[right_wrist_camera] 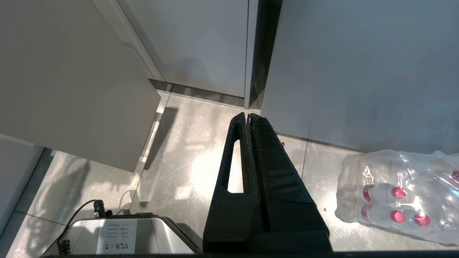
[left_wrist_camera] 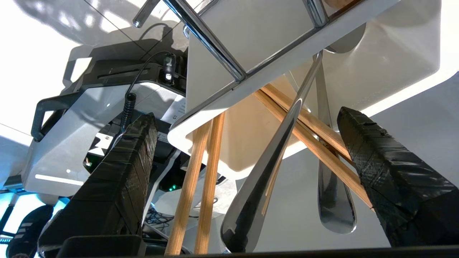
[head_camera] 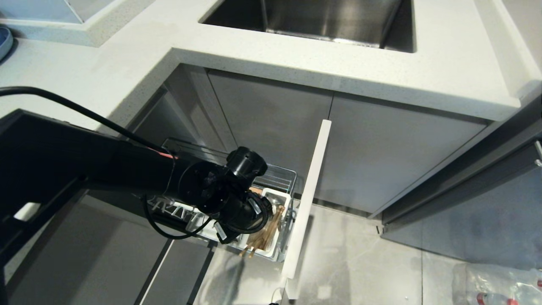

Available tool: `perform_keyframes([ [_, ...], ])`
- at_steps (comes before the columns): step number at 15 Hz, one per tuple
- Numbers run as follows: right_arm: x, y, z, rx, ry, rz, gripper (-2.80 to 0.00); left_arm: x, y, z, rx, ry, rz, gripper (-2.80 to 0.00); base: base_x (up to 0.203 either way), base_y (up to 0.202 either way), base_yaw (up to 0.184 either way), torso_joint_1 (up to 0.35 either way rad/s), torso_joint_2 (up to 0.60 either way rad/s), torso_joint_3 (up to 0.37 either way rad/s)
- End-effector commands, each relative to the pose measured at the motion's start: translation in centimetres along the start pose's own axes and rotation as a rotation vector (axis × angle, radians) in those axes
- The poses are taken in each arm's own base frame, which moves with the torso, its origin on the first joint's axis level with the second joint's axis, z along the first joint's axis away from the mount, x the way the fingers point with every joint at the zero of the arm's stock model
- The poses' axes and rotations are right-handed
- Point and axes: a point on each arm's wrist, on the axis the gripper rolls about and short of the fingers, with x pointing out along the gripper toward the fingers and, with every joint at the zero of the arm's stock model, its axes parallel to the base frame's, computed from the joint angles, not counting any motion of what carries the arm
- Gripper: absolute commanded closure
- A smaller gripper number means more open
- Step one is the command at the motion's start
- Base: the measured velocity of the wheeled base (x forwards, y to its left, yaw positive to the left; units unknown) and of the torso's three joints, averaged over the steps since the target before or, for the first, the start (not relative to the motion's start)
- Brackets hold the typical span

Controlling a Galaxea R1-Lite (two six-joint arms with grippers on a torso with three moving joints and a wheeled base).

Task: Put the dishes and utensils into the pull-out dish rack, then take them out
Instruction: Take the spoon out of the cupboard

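Observation:
The pull-out dish rack (head_camera: 283,173), a chrome wire basket, stands drawn out below the counter behind its tall pale front panel (head_camera: 308,199). Its white caddy (head_camera: 277,199) holds wooden chopsticks (head_camera: 264,235) and a grey spoon. My left arm's wrist (head_camera: 228,199) hangs right over the caddy. In the left wrist view my left gripper (left_wrist_camera: 245,114) is open, its black fingers (left_wrist_camera: 125,161) standing either side of the chopsticks (left_wrist_camera: 200,179) and a spoon handle (left_wrist_camera: 258,179), gripping none of them. My right gripper (right_wrist_camera: 248,115) is shut and empty above the floor. The dishes are out of view.
A steel sink (head_camera: 322,21) is set in the pale countertop (head_camera: 127,63), with grey cupboard doors (head_camera: 381,152) below. A blue-grey plate's edge (head_camera: 4,40) shows at the far left. A wrapped pack of water bottles (right_wrist_camera: 401,193) lies on the floor.

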Motion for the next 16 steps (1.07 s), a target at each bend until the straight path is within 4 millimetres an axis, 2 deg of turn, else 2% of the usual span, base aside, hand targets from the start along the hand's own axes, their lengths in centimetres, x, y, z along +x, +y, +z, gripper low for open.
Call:
perform_keyframes([
  [1,0.02,0.00,-0.04,0.000,0.003,0.000,0.00,-0.10,0.02,0.02,-0.007,-0.001,0.000,-2.80,0.000,0.000,0.000,0.000,0.00,0.000],
  [2,0.02,0.00,-0.04,0.000,0.003,0.000,0.00,-0.12,0.03,0.02,-0.007,-0.001,0.001,-2.80,0.000,0.000,0.000,0.000,0.00,0.000],
  [3,0.02,0.00,-0.04,0.000,0.003,0.001,0.00,-0.22,0.05,0.02,-0.008,-0.001,0.001,0.00,0.000,0.000,0.000,0.000,0.00,0.000],
  [16,0.02,0.00,-0.04,0.000,0.003,0.000,0.00,-0.96,-0.01,-0.19,-0.002,0.001,-0.010,0.00,0.000,0.000,0.000,0.000,0.00,0.000],
])
